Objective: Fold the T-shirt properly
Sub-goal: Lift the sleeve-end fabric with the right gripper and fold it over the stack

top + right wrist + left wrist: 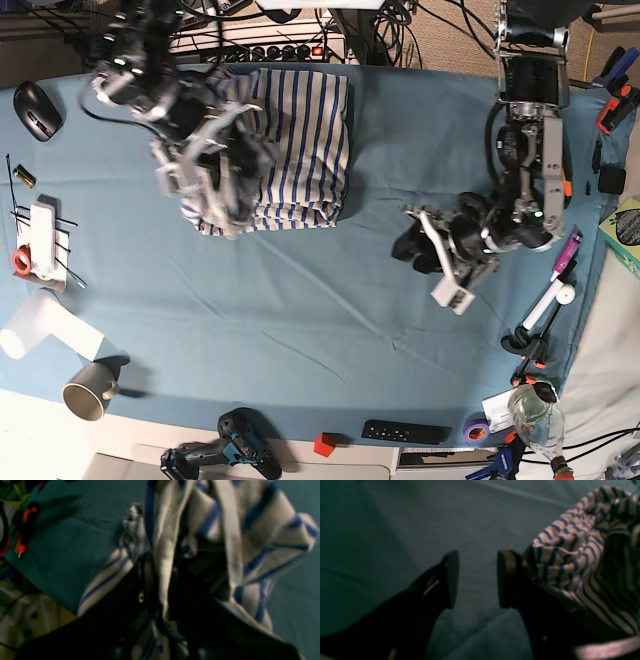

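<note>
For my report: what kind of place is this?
Probably a robotics lab workbench: a teal cloth-covered table with a striped T-shirt, a cordless drill at its edge and tangled cables behind.

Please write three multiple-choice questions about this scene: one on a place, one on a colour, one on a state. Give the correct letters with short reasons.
1. Where on the blue cloth-covered table does the soft striped T-shirt lie in the base view?
A. upper middle
B. lower right corner
C. off the table

2. What colour are the shirt's stripes?
A. red
B. blue
C. green

3. What is the state of the left gripper?
A. shut on the shirt
B. shut on a pen
C. open, holding nothing

Key: 1 A, it lies near the far edge; 2 B, blue lines on cream fabric; 3 C, bare table shows between its jaws.
</note>
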Action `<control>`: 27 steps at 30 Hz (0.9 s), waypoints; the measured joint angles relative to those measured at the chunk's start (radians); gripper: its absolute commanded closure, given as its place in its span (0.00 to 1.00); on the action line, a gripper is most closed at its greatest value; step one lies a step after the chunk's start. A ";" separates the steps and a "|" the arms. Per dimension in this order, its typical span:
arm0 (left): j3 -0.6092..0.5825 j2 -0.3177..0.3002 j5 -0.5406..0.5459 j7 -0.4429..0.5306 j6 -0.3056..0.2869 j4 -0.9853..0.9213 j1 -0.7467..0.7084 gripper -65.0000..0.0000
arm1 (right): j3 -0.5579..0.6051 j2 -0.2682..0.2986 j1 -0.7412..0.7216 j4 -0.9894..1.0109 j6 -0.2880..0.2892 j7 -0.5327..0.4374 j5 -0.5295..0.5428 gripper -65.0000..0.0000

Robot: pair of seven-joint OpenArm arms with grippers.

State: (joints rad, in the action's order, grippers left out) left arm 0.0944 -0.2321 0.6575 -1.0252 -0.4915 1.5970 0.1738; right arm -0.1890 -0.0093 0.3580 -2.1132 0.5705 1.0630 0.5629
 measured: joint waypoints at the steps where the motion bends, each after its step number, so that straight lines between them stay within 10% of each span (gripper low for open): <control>1: 0.017 -0.002 0.013 -0.004 0.000 0.000 -0.001 0.62 | 0.037 -0.007 -0.011 0.000 -0.021 -0.016 -0.055 1.00; 8: 0.070 -0.010 0.037 -0.007 0.000 0.001 -0.002 0.62 | 0.248 -0.013 -0.023 0.021 -0.165 -0.108 -0.306 1.00; 21: 0.071 -0.020 0.043 -0.007 0.000 0.001 -0.002 0.62 | 0.404 -0.013 -0.117 0.222 -0.230 -0.135 -0.431 1.00; 25: 0.071 -0.021 0.043 -0.007 0.000 0.001 -0.002 0.62 | 0.404 -0.013 -0.117 0.222 -0.204 -0.137 -0.423 0.51; 27: 0.071 -0.021 0.043 -0.007 0.000 0.001 -0.002 0.62 | 0.406 -0.013 -0.117 0.222 -0.202 -0.137 -0.395 0.47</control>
State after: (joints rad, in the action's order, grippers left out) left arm 0.1650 -0.2527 0.7006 -1.0321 -0.4919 1.5978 0.1722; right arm 0.2173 -0.0223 0.2409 -1.8915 0.3687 0.9264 0.1677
